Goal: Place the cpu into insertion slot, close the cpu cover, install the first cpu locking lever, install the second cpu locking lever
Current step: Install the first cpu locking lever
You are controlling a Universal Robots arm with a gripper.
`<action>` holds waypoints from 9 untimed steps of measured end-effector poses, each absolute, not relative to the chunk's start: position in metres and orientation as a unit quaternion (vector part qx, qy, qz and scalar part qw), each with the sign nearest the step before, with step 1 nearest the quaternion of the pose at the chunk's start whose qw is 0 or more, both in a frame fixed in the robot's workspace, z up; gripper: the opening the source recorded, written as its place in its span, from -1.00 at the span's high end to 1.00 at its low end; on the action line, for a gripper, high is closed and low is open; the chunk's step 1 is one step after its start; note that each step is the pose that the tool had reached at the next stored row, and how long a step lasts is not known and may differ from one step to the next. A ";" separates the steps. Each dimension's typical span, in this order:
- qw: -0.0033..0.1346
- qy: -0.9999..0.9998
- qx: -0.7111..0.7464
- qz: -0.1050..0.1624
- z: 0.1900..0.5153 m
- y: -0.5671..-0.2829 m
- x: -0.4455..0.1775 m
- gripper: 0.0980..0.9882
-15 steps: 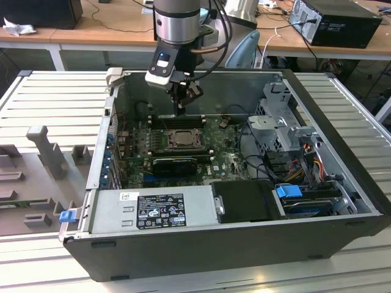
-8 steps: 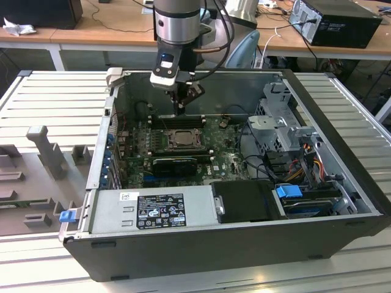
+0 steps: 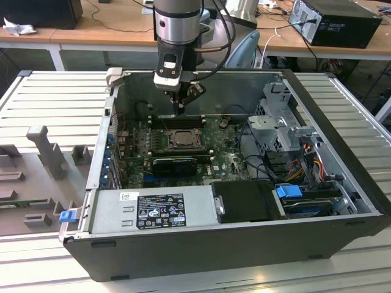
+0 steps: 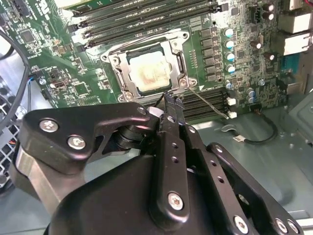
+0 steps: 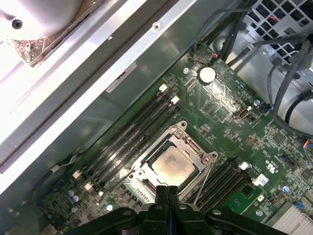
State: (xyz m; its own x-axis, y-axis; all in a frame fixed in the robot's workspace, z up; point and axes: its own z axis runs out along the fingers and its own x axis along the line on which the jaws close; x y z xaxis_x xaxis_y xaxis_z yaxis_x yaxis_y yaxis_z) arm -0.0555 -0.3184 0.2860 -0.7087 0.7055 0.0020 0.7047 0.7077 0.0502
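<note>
Hovering beside the lowered cpu cover [image 5: 190, 144] and seated cpu [image 5: 172, 164], pinched-together hand [image 5: 167, 192]

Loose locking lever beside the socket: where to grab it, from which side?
Probably its free end. The locking lever angles away from the cpu cover over the memory slots, tip clear. Come from above, on the memory-slot side; the pivot end is crowded by the frame.

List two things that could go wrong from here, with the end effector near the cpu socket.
1. The shut end effector is at a corner of the cpu cover; it might slip off the wire lever and scrape the green board.
2. That lever looks unlatched, angled out over the memory slots, so the cover may not yet clamp the cpu.
</note>
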 end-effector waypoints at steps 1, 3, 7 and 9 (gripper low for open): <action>0.008 0.927 0.375 0.024 0.286 -0.318 -0.056 0.98; 0.008 0.929 0.369 0.024 0.286 -0.318 -0.056 0.98; 0.008 0.937 0.347 0.024 0.286 -0.318 -0.055 0.98; 0.008 0.939 0.342 0.024 0.286 -0.318 -0.055 0.98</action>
State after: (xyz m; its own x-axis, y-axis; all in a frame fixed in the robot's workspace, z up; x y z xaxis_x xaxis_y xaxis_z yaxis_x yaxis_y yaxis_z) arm -0.0555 -0.3184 0.2860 -0.7664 0.6424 0.0020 0.6417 0.7653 0.0502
